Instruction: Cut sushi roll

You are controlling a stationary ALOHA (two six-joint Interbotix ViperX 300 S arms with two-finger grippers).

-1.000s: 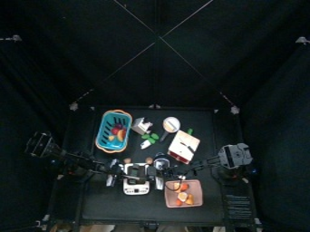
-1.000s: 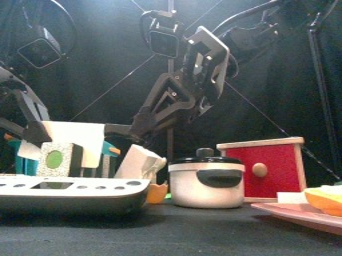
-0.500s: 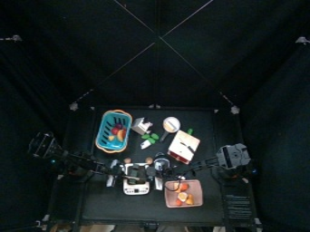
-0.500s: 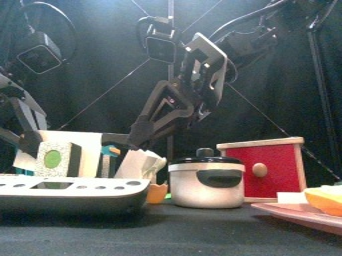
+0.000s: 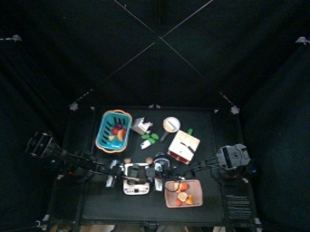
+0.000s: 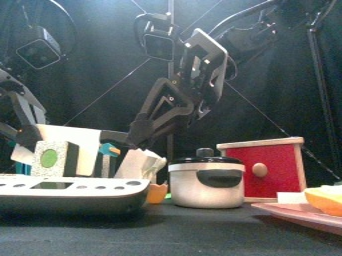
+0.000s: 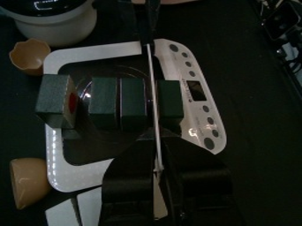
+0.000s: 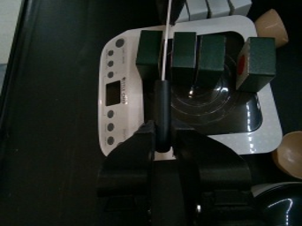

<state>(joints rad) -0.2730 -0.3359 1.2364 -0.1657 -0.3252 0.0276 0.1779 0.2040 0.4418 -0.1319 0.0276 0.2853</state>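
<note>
Both pincers grasp one knife over sushi roll (image 8: 200, 51) pieces on white cooktop (image 7: 195, 88), bench's 6 o'clock edge.

No text, label or number is legible.

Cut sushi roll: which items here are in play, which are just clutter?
In play:
dark green sushi roll pieces
white cooktop under them
thin knife in both grippers

Clutter:
red wooden box
small lidded pot
teal basket
pink plate
</note>
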